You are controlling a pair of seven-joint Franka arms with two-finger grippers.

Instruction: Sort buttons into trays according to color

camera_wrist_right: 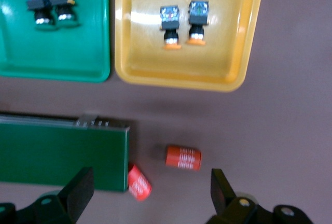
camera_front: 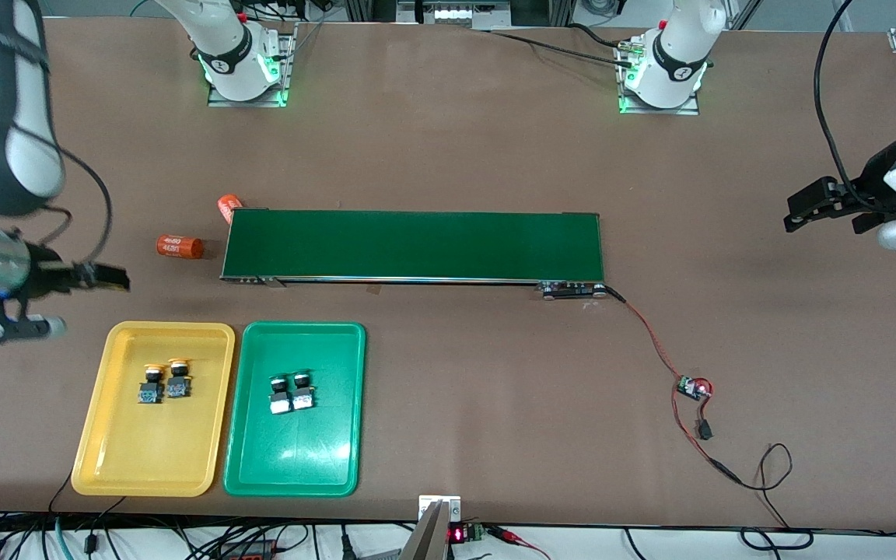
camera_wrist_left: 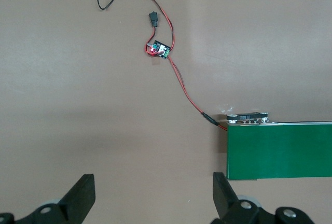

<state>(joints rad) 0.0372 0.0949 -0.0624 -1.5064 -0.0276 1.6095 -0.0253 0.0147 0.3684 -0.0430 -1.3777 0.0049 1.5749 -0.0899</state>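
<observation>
Two yellow-capped buttons (camera_front: 163,383) lie mid yellow tray (camera_front: 110,435), two green-capped buttons (camera_front: 291,393) mid green tray (camera_front: 253,459), rims touching. I see my right gripper (camera_wrist_right: 150,195) over bare table beside the orange cylinders (camera_front: 180,246), jaws apart. My left gripper (camera_wrist_left: 154,197) hangs wide apart off the conveyor belt (camera_front: 414,245) end.

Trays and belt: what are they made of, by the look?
Yellow tray and green tray: likely moulded plastic, glossy; light glints on their floors and the corners are rounded. Belt: dark green, matte, probably rubber or PVC sheet; no glare, flat even surface. Can't confirm either by sight alone.
</observation>
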